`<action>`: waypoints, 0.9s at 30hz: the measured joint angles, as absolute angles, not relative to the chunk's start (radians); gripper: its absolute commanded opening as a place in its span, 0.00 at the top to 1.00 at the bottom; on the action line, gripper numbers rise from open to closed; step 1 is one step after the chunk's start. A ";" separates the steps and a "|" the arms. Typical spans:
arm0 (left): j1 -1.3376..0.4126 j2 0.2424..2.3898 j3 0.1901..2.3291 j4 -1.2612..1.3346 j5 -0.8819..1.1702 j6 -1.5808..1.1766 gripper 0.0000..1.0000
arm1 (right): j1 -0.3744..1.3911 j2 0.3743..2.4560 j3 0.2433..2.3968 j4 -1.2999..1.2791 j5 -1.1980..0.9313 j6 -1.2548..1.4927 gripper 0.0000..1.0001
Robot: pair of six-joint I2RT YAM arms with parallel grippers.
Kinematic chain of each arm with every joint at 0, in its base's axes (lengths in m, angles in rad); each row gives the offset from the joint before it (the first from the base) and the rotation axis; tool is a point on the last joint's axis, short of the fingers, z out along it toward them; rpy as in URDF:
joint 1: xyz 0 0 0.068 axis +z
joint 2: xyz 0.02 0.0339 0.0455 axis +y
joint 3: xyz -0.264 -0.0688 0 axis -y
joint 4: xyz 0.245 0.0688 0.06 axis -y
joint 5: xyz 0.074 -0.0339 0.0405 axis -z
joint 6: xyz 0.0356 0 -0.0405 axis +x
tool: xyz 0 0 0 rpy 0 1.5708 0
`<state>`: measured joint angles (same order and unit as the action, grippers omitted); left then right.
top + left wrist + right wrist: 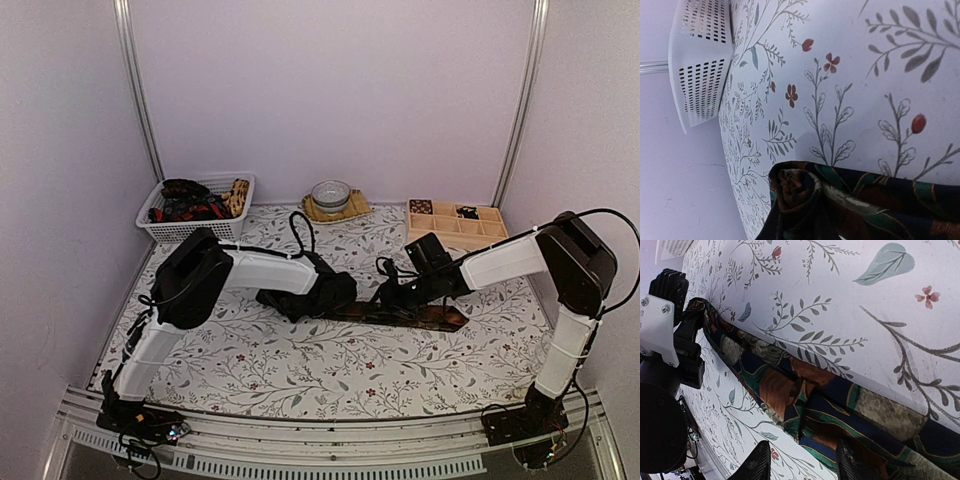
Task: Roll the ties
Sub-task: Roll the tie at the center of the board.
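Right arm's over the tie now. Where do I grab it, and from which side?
Take the flat stretch of the tie directly beneath the right gripper, from above, fingers straddling its narrow width. It lies straight and flat on the table, and the left gripper has the rolled end.

Left arm (265,270) and right arm (500,262) low, angled inward; left fingers (670,287) pinched, right fingers (759,464) parted.

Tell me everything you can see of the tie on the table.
The tie is dark navy woven-looking fabric with rust, green and tan patterning. It lies stretched flat across the floral table, between the arms. One end is curled into a small beginning roll, pinched by the left gripper. The right gripper, jaws apart, hangs over the wider part; contact there is unclear.
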<state>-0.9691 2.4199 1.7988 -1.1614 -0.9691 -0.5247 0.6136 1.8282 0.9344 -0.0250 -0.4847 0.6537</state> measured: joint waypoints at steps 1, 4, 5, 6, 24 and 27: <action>-0.969 2.420 1.787 -1.163 -0.975 -0.524 1.00 | 0.614 1.828 0.934 -0.025 -0.485 0.653 0.56; -0.969 2.417 1.755 -1.162 -0.991 -0.510 1.00 | 0.612 1.829 0.933 -0.024 -0.485 0.651 0.56; -0.969 2.416 1.750 -1.162 -0.994 -0.507 1.00 | 0.612 1.831 0.932 -0.023 -0.485 0.650 0.56; -0.969 2.416 1.746 -1.161 -0.997 -0.502 1.00 | 0.611 1.833 0.932 -0.020 -0.485 0.650 0.56; -0.965 2.397 1.722 -1.097 -0.966 -0.411 0.78 | 0.597 1.860 0.932 0.030 -0.512 0.647 0.56; -0.963 2.389 1.720 -1.088 -0.952 -0.395 0.76 | 0.597 1.860 0.932 0.030 -0.512 0.647 0.56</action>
<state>-0.9634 2.3894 1.7203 -1.0882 -0.9516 -0.3954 0.5972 1.8595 0.9318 0.0303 -0.5117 0.6472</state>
